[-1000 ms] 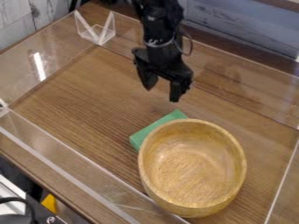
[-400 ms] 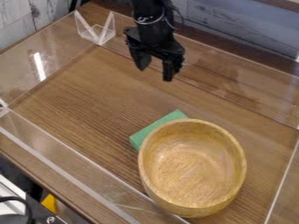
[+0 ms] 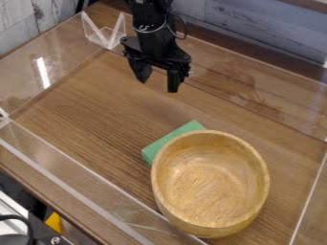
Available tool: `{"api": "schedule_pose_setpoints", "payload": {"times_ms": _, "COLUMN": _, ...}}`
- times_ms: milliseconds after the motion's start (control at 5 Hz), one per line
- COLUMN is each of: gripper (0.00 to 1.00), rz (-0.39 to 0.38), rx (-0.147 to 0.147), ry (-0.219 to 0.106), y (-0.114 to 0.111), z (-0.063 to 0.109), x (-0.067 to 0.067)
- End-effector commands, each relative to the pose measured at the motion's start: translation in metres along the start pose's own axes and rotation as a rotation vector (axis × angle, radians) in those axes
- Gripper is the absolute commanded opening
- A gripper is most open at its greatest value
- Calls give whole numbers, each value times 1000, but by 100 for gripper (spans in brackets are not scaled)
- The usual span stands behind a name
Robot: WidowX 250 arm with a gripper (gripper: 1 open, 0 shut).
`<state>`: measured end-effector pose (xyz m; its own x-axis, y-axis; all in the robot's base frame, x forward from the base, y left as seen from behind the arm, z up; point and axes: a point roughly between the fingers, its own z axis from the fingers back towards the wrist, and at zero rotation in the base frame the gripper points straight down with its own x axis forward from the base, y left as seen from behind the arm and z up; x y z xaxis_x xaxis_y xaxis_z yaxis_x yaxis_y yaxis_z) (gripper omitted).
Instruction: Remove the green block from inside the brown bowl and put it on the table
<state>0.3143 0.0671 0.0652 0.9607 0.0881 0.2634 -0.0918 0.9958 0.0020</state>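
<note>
Our gripper hangs empty, fingers spread, toward the table's far edge; green block touches the brown bowl, so nudging the bowl could shift it.

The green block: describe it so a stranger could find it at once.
Start at the wooden table with clear walls and find the round brown bowl near its front right. The green block lies flat on the tabletop against the bowl's upper-left rim, partly hidden behind it. It is the only green thing there.
</note>
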Motion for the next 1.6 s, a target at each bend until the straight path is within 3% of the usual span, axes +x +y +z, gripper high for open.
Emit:
{"api": "schedule_pose_setpoints", "payload": {"times_ms": 0, "gripper": 100, "rz": 42, "rx": 17, "ry": -55, "y": 6, "z": 24, "x": 11}}
{"api": "schedule_pose_setpoints", "payload": {"times_ms": 400, "gripper": 100, "rz": 147, "rx": 47, "ry": -55, "y": -3, "z": 17, "x": 16}}
{"api": "schedule_pose_setpoints", "payload": {"times_ms": 600, "gripper": 100, "rz": 135, "rx": 43, "ry": -48, "y": -13, "z": 17, "x": 20}}
{"api": "schedule_pose_setpoints", "payload": {"times_ms": 800, "gripper": 100, "rz": 112, "rx": 37, "ry": -41, "y": -22, "z": 18, "x": 23}}
{"api": "schedule_pose_setpoints", "payload": {"times_ms": 1000, "gripper": 100, "rz": 39, "rx": 15, "ry": -34, "y": -23, "z": 13, "x": 25}}
{"api": "schedule_pose_setpoints", "payload": {"times_ms": 1400, "gripper": 100, "rz": -69, "rx": 7, "ry": -36, "y": -14, "z": 2, "x": 26}}
